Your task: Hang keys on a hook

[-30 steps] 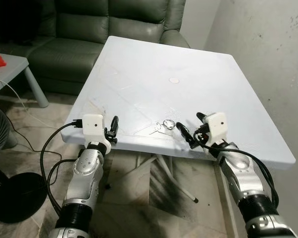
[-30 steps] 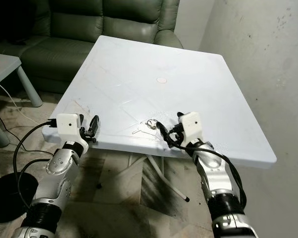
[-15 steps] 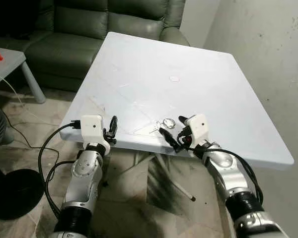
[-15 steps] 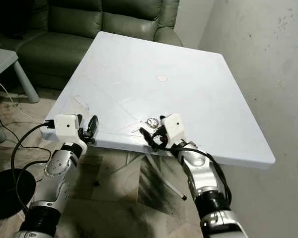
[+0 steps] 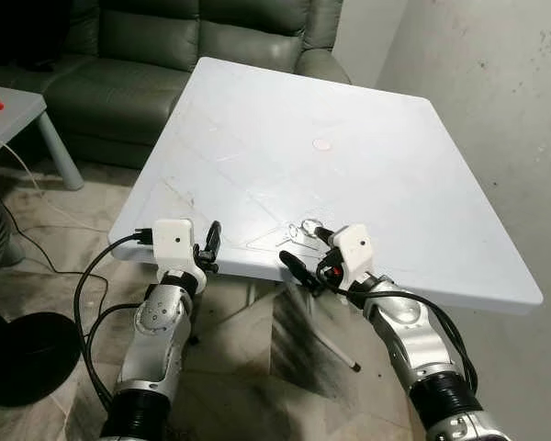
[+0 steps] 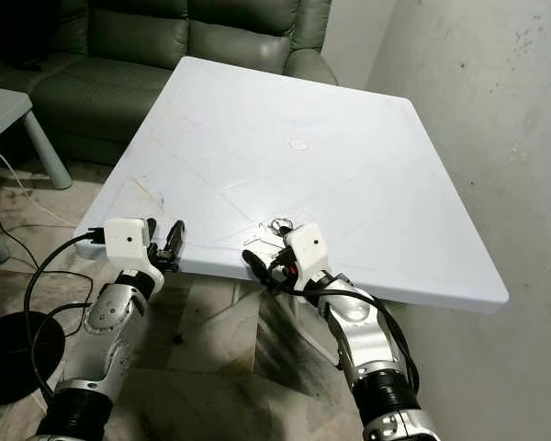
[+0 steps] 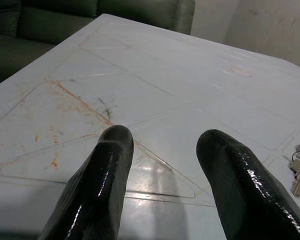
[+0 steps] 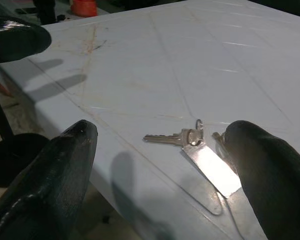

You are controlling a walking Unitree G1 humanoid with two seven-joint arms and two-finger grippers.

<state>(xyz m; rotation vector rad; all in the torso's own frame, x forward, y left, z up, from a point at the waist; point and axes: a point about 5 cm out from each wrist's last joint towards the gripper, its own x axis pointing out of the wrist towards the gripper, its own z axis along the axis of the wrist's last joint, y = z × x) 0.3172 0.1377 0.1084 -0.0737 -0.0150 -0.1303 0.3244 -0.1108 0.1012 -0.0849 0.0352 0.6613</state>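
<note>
While the white table [image 5: 367, 156] takes up most of what I see, with a green sofa [image 5: 147, 55] behind it, my work sits at its near edge. I judge this the reach-and-grasp step: nothing is picked up yet, and I can make out no hook. My left gripper [image 5: 208, 246] hovers by the near left corner, its fingers [image 7: 107, 170] spread with nothing between them. My right gripper [image 5: 305, 261] hangs at the edge with its fingers [image 8: 55, 165] wide apart, just short of the keys [image 8: 187, 137]. The keys lie flat on the table beside a shiny tag [image 8: 210, 167], close to the front edge. Next I would need to bring the right fingers down astride the bunch and close on the ring or tag, which looks thin and flat against the surface. Compared with a second ago, my right gripper has swung leftward along the edge and now points at the keys from nearer; my left has barely shifted.
</note>
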